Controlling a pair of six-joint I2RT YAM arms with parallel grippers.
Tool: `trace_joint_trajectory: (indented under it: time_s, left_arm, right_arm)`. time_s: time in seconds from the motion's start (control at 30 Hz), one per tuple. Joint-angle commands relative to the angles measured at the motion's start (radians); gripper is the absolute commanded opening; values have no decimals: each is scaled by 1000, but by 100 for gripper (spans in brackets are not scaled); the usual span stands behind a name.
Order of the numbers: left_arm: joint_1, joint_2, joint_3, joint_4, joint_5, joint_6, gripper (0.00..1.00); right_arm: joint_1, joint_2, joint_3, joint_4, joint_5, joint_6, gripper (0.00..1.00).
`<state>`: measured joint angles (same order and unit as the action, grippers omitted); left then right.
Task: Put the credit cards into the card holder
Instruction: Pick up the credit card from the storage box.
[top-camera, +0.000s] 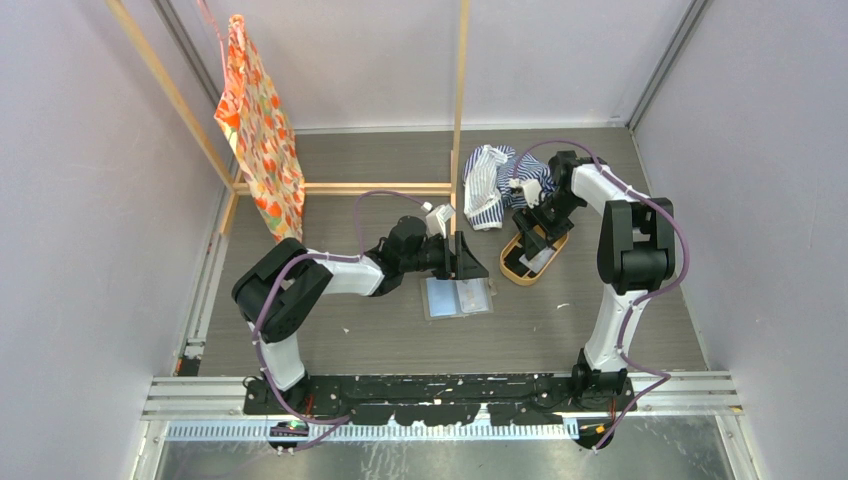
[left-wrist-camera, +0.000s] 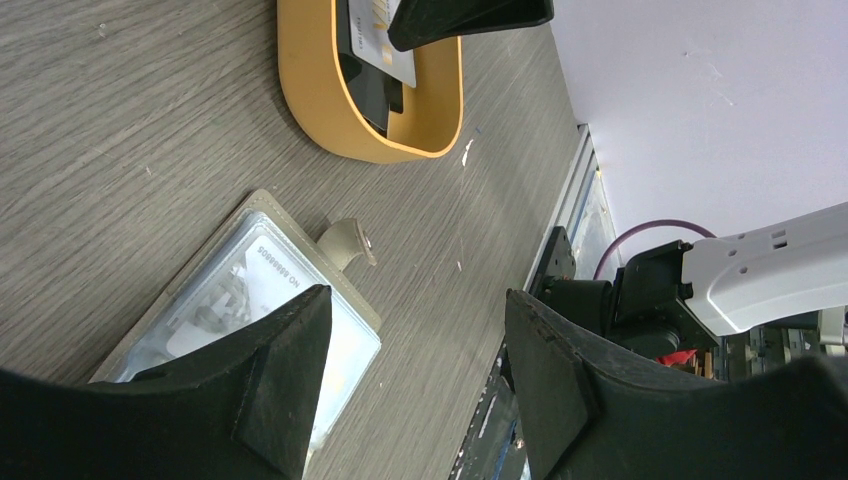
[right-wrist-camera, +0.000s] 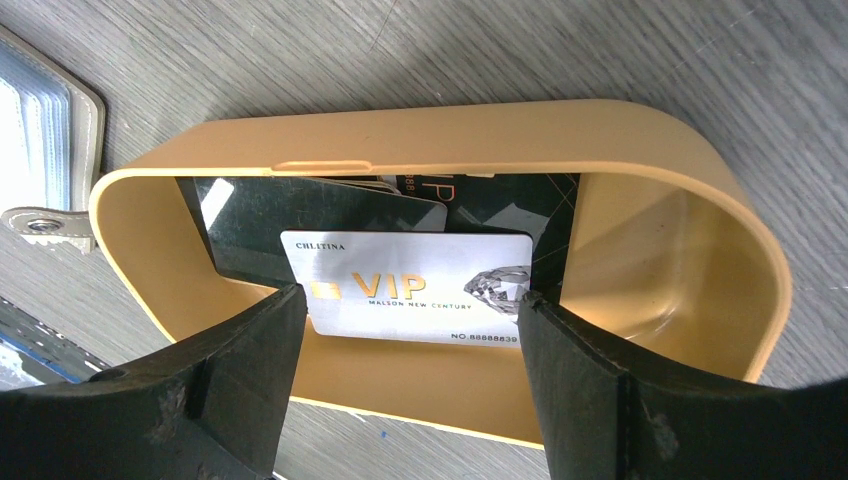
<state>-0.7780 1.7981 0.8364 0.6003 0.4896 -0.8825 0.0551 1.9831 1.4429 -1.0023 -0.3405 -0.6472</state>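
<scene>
on the grey table (top-camera: 380, 340) our left gripper (left-wrist-camera: 415, 310) hangs wide and empty over the card holder (left-wrist-camera: 250, 290), which lies opened flat. just beside it, the orange tray (right-wrist-camera: 640, 130) holds the credit cards (right-wrist-camera: 400, 270). our right gripper (right-wrist-camera: 410, 305), jaws spread, straddles the white top card.

White card (right-wrist-camera: 400, 285) between the right pincer's (right-wrist-camera: 410, 305) jaws reads CHLITINA, VIP, MALSON NEW CENTURY, NO.88888839

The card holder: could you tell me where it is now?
The card holder lies open mid-table in the top view, by the left gripper, left of the orange tray.
</scene>
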Motion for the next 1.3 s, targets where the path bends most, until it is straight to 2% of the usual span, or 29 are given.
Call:
trace_joint_trajectory:
  time_s: [0.0,0.17,0.53,0.87,1.1,1.27]
  left_arm:
    - [-3,-34,-2,68,-4,4,65]
    - [-3,-34,-2,69,-4,2,65]
    - [-3,-30,8,67,4,2,65]
    - [-3,-11,38,72,6,-18,65]
    - [-4,46,113,106,12,-110,53]
    - [-22,98,158,123,10,-149,46]
  right_arm:
    - [9,34,-9,-4,-12,11,83]
    - [14,41,5,-38,-63,5,83]
    - [15,72,63,-146,-197,1,65]
    - [10,105,74,-151,-221,14,66]
    - [-12,132,84,-160,-242,16,64]
    - [-26,153,95,-158,-234,35,57]
